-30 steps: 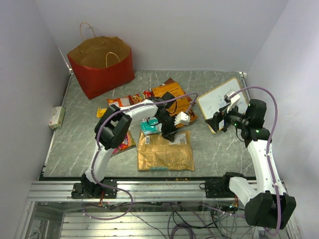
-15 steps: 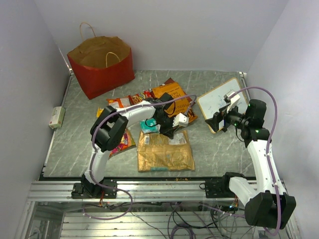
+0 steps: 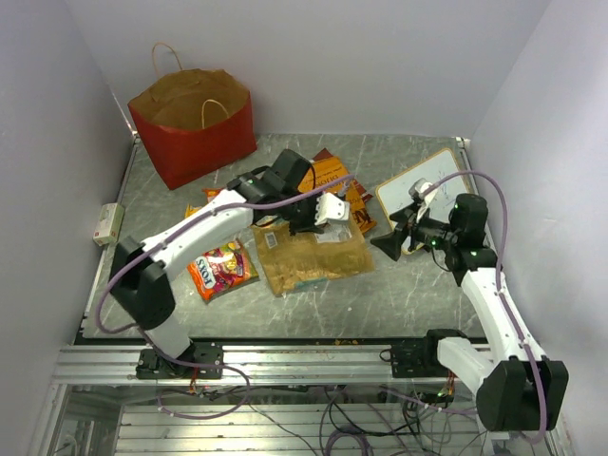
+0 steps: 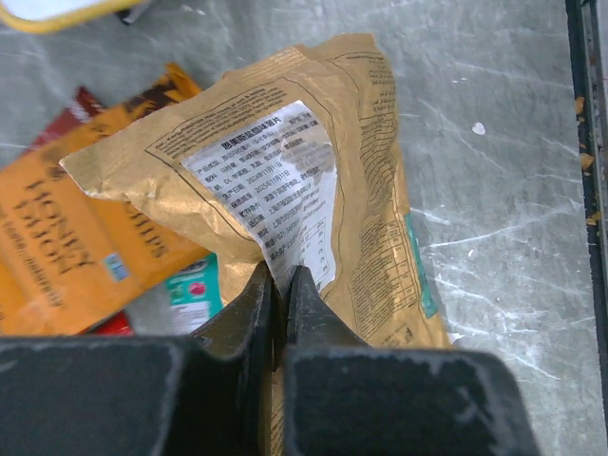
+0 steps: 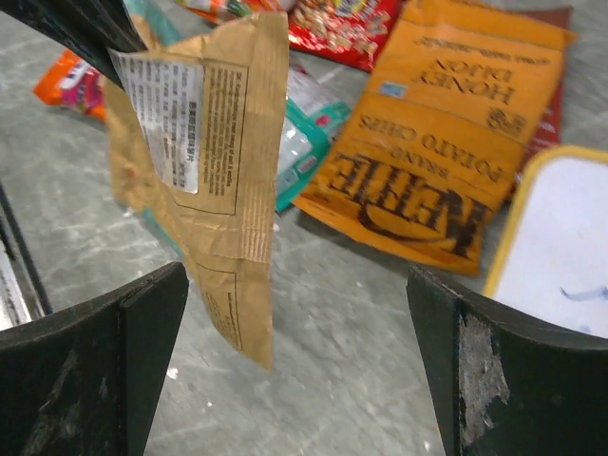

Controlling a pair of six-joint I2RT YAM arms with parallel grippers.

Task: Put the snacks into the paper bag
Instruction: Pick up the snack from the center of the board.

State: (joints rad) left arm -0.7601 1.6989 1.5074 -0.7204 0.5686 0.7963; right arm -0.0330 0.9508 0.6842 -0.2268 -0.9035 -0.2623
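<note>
Grey marble counter (image 3: 427, 294), walls tight on the left, far and right sides. Bare room: a strip along the near edge, the near right corner, and the left edge band, apart from a small white box (image 3: 109, 223). Red paper carrier bag (image 3: 195, 133) stands upright in the far left corner, mouth open, well apart from the packets. Snacks cluster mid-counter: big orange chips bag (image 3: 334, 182) lies flat toward the far edge, small teal packet (image 5: 309, 133) just beside it, multicolour packet (image 3: 220, 269) flat left of centre. White board with yellow-orange edge (image 3: 418, 190) lies near the right edge.

Left jaws closed, pinching the big brown-gold crinkly packet (image 4: 313, 190) at its far end by the white label. That end is raised and the rest slopes down toward the counter. Right jaws wide open, holding nothing, well above the counter between board and packet; the raised packet edge is in front of them, not between them.

Versus a second ago: left jaws were open above the packet's far end, now clamped on it. Packet pulled from the near edge toward centre and skewed. Left arm stretched out, uncovering the multicolour packet. Right arm shifted slightly toward centre.
</note>
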